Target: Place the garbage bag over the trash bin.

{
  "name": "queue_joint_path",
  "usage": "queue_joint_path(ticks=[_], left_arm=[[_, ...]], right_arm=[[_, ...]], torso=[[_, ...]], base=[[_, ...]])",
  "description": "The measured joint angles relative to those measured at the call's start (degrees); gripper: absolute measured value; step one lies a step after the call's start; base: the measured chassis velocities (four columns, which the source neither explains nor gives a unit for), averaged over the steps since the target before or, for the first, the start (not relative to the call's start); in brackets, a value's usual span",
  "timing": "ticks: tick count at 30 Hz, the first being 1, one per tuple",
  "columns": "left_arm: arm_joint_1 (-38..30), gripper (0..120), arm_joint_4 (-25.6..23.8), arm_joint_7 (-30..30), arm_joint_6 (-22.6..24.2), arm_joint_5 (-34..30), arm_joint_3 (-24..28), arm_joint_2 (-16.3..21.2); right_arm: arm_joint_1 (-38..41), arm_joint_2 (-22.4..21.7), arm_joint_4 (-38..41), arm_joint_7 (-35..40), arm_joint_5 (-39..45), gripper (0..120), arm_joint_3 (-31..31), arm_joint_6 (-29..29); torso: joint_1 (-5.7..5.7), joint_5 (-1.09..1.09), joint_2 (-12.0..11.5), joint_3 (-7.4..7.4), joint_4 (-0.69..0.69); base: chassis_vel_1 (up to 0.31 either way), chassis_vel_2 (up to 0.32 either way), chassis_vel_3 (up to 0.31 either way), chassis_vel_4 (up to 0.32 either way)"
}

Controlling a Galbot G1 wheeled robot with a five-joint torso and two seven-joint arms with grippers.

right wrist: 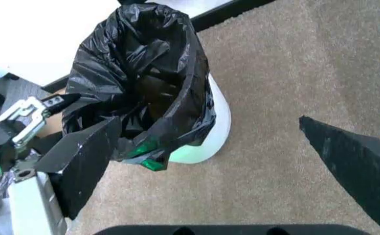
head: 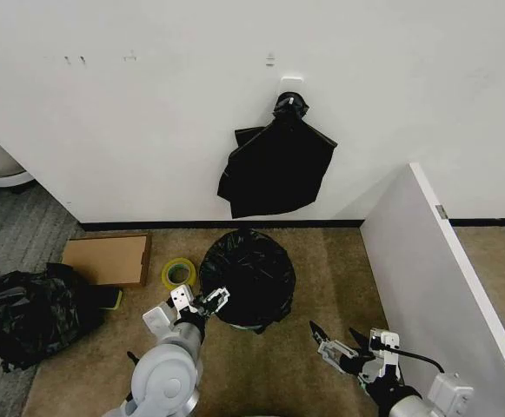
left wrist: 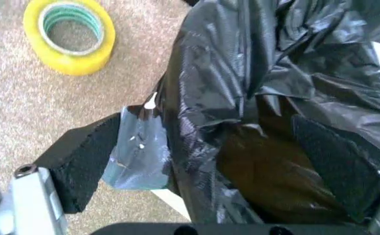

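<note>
The glossy black garbage bag [head: 248,274] is draped over the trash bin [right wrist: 212,122], whose white side shows below the plastic. A green scrap sticks out under the bag's edge. My left gripper [head: 215,300] is at the bin's left rim, open, and in the left wrist view the wrinkled garbage bag [left wrist: 261,73] and a sliver of the trash bin's white rim [left wrist: 170,198] lie between its fingers [left wrist: 78,166]. My right gripper [head: 333,330] hangs open over the carpet to the right of the bin, apart from it, holding nothing.
A yellow tape roll [head: 178,273] lies just left of the bin, with a cardboard box [head: 106,259] beyond it. A mound of black plastic [head: 26,313] sits far left. A bundle of black bags [head: 276,169] hangs on the wall. A white partition [head: 443,287] stands at the right.
</note>
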Motion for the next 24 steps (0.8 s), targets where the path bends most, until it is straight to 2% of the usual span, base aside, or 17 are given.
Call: queue_joint_path(ticks=[9, 18, 22, 24], left_arm=[[1.53, 100, -3.35, 0.40, 0.78, 0.48, -0.59, 1.25], [4.02, 100, -7.42, 3.03, 0.61, 4.65, -1.19, 2.82], [5.51, 100, -7.99, 5.46, -0.44, 9.61, -1.53, 3.53], [6.80, 100, -7.64, 8.32, -2.71, 15.74, -1.71, 3.75]], right_arm=[[0.21, 0.39, 0.00, 0.01, -0.03, 100, -0.14, 0.00], [0.63, 0.97, 0.00, -0.12, -0.16, 100, 0.07, 0.11], [0.97, 1.29, 0.00, -0.22, -0.52, 100, 0.01, 0.32], [1.19, 1.55, 0.00, -0.57, -1.54, 100, -0.08, 0.89]], torso=[[0.00, 0.00, 0.00, 0.00, 0.00], [0.00, 0.00, 0.00, 0.01, 0.00], [0.00, 0.00, 0.00, 0.01, 0.00], [0.00, 0.00, 0.00, 0.01, 0.00]], base=[[0.000, 0.000, 0.000, 0.000], [0.000, 0.000, 0.000, 0.000], [0.000, 0.000, 0.000, 0.000], [0.000, 0.000, 0.000, 0.000]])
